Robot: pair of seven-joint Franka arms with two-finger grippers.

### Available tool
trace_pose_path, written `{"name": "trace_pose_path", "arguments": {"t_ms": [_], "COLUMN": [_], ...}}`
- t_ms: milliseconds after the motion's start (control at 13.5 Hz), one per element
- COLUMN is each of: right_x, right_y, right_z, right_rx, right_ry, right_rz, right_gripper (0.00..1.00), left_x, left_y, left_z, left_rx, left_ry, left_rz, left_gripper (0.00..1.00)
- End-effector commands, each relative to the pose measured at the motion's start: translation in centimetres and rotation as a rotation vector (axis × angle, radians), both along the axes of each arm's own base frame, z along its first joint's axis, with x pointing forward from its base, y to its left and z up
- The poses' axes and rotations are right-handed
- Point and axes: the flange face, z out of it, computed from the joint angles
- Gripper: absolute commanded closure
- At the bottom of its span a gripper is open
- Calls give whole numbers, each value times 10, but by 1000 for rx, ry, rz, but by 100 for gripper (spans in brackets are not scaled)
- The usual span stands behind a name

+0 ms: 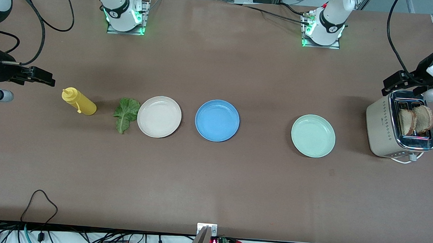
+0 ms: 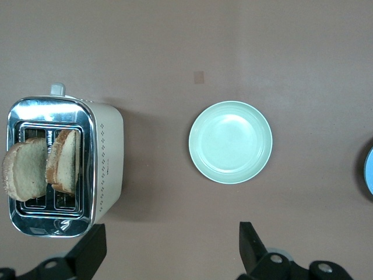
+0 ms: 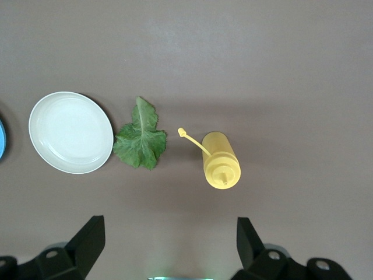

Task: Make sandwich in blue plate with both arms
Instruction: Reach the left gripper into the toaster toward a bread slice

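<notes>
Nothing of the sandwich has been assembled yet, as far as the pictures show: the blue plate (image 1: 217,120) lies bare at the middle of the table, and every ingredient is some way off from it. Taking the blue plate as the landmark, the cream-white plate (image 1: 159,116) sits beside it toward the right arm's end, the lettuce leaf (image 1: 125,113) lies just past that plate and touches or nearly touches its rim, and the yellow squeeze bottle (image 1: 79,101) stands upright further along. Toward the left arm's end come the mint-green plate (image 1: 313,136) and then the toaster (image 1: 399,125), with two bread slices (image 1: 416,119) standing up out of its slots. All the work is left: both slices and the leaf must reach the blue plate. The left gripper (image 2: 169,248) hangs above the table next to the toaster, fingers spread wide and holding nothing. The right gripper (image 3: 168,244) hovers over the table near the bottle and leaf, likewise spread and empty
</notes>
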Motion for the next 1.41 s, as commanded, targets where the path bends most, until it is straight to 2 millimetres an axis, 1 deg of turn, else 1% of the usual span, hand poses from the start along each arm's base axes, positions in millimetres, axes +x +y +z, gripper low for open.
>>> {"name": "trace_pose_path", "arguments": {"t_ms": [0,148,223,297,371,594,668,742,816,1039,1261,1335], "right_x": [-3,-3,-3,-3,-3,-3,-3,-3,-3,-3,-2,-2], "right_y": [0,0,0,0,0,0,0,0,0,-1,0,0], "right_z": [6,6,6,6,6,6,6,6,6,5,5,5], "right_rx": [14,14,14,14,14,15,15,15,15,15,15,15], "right_ry": [1,1,1,1,1,1,1,1,1,2,1,1], "right_rz": [-10,-11,-11,-11,-11,-11,-11,-11,-11,-13,-11,-11], "right_gripper": [0,0,0,0,0,0,0,0,0,0,0,0], "left_x": [-9,-3,6,14,23,45,50,54,52,52,51,48], "left_y": [-4,-2,9,26,49,100,119,136,156,177,187,194], "left_z": [2,-4,-14,-23,-42,-84,-96,-114,-130,-167,-187,-191], "left_rx": [-18,-19,-20,-20,-19,-21,-26,-37,-47,-63,-26,-33], "left_ry": [3,6,12,14,32,55,69,94,116,170,212,227], "left_rz": [12,7,15,41,79,152,123,77,61,35,19,30], "left_gripper": [0,0,0,0,0,0,0,0,0,0,0,0]}}
